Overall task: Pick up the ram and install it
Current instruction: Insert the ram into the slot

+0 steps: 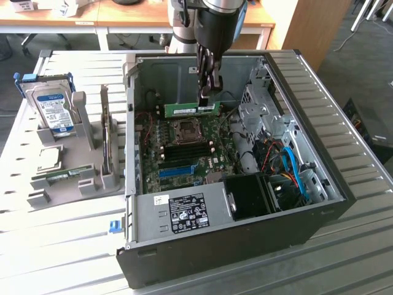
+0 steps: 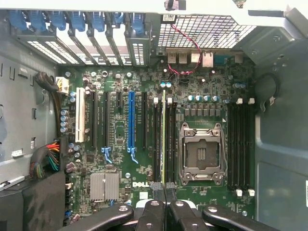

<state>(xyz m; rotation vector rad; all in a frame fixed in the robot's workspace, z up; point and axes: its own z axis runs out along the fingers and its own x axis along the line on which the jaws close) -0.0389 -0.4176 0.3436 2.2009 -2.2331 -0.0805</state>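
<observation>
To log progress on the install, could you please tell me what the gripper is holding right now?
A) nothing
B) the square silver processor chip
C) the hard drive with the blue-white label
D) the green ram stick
D: the gripper is shut on the ram, a green stick held over the motherboard inside the open case; the hard drive stands in the holder outside it.

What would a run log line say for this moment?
phase: install | end effector: shut on ram | ram: held over motherboard slots, inside open case
</observation>
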